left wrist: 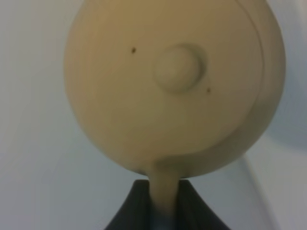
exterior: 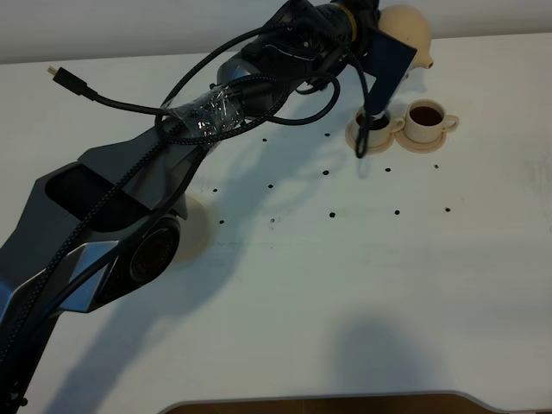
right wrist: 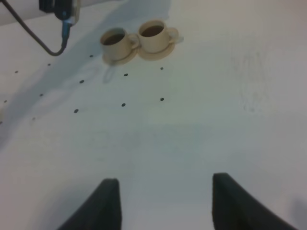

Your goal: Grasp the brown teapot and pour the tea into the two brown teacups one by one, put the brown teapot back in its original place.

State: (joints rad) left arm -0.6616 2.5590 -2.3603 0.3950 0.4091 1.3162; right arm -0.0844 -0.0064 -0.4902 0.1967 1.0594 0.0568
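Note:
My left gripper (exterior: 385, 41) is shut on the loop handle of the brown teapot (exterior: 407, 28) and holds it in the air behind the cups. In the left wrist view the teapot (left wrist: 172, 86) fills the frame, lid knob facing the camera, its handle between the gripper (left wrist: 163, 203) fingers. The two brown teacups (exterior: 373, 129) (exterior: 427, 119) stand on their small saucers, both with dark tea inside; they also show in the right wrist view (right wrist: 116, 42) (right wrist: 154, 34). The wide saucer (exterior: 197, 226) lies at left, half hidden by the arm. My right gripper (right wrist: 165, 201) is open and empty, high over bare table.
The left arm (exterior: 172, 164) with its looped cables crosses the table from lower left to upper right; a cable end hangs over the left cup. A loose cable plug (exterior: 60, 76) lies at far left. Small dark holes (exterior: 332, 213) dot the white table.

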